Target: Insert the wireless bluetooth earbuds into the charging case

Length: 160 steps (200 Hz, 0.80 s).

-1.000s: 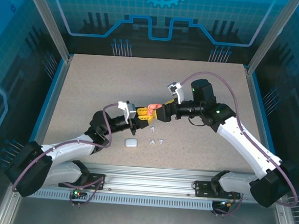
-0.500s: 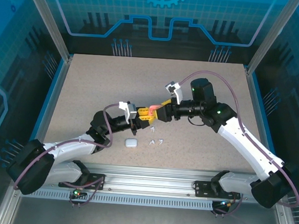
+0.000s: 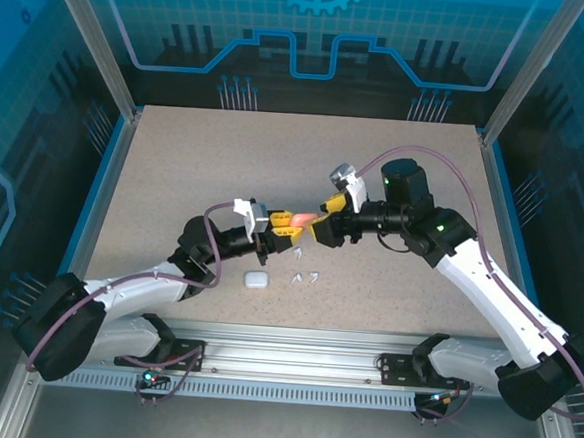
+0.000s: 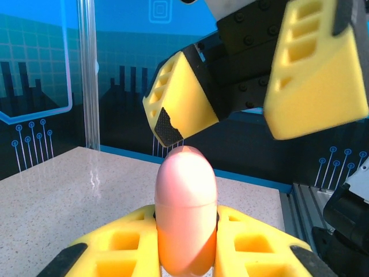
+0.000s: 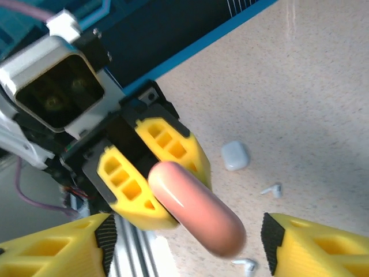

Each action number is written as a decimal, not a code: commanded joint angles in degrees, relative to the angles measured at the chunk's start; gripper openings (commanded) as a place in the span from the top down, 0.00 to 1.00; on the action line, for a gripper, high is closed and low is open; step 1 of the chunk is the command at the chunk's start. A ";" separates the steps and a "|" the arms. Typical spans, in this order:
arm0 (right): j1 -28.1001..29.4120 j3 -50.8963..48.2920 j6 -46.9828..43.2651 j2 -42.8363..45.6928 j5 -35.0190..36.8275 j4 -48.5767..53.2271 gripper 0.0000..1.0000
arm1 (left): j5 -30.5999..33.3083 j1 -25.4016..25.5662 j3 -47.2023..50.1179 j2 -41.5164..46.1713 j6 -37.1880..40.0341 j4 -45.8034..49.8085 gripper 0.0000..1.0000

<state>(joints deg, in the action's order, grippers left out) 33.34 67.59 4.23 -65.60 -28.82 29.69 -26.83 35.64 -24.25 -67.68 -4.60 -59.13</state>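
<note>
- Broadly, the speckled table [image 3: 175, 171] has both arms meeting over its middle.
- Left gripper [image 3: 277, 230] is clamped on the pink case [image 3: 290, 219] and holds it off the table, with the case's free end pointing right.
- Right gripper [image 3: 323, 229] stands wide, its yellow fingers [image 5: 311, 242] on either side of that free end with gaps showing.
- Pink case: a smooth, salmon, closed pebble with a faint seam.
- White case [image 3: 257, 279], a small rounded shape, lies on the table nearer than the left gripper.
- White earbuds [image 3: 313, 276], three tiny stemmed pieces, lie just right of the white case, close together yet apart.
</note>
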 commanded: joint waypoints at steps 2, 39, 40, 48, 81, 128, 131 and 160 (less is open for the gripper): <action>-0.04 -0.34 -12.76 2.94 2.27 3.35 0.26 | -1.60 0.00 -0.37 2.85 -0.22 0.42 1.00; 0.59 2.04 -22.53 1.33 -4.24 7.83 0.22 | -3.42 -0.03 0.39 4.40 -0.20 -0.15 1.00; 0.63 2.12 -22.83 1.26 -4.28 7.97 0.22 | -3.46 0.01 0.41 4.40 -0.21 -0.17 1.00; 0.76 3.03 -24.55 0.47 -4.60 9.39 0.21 | -4.17 0.04 0.36 4.61 -0.33 -0.17 1.00; 0.92 6.07 -29.66 -1.98 -6.33 12.60 0.21 | -6.00 0.03 0.08 5.01 -0.99 0.05 1.00; 2.86 6.41 -31.39 -4.47 -7.45 11.21 0.30 | -5.97 0.04 -0.04 5.02 -0.84 -0.01 1.00; 2.82 6.41 -31.34 -4.58 -7.45 11.08 0.31 | -6.00 0.02 -0.07 5.01 -0.85 -0.02 1.00; 2.95 6.32 -30.77 -5.74 -7.56 10.15 0.42 | -6.01 0.01 -0.02 5.10 -1.01 0.07 1.00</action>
<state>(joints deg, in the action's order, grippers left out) 35.75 72.49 -25.93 -70.48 -34.85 39.83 -31.40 35.64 -24.23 -63.88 -4.62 -58.15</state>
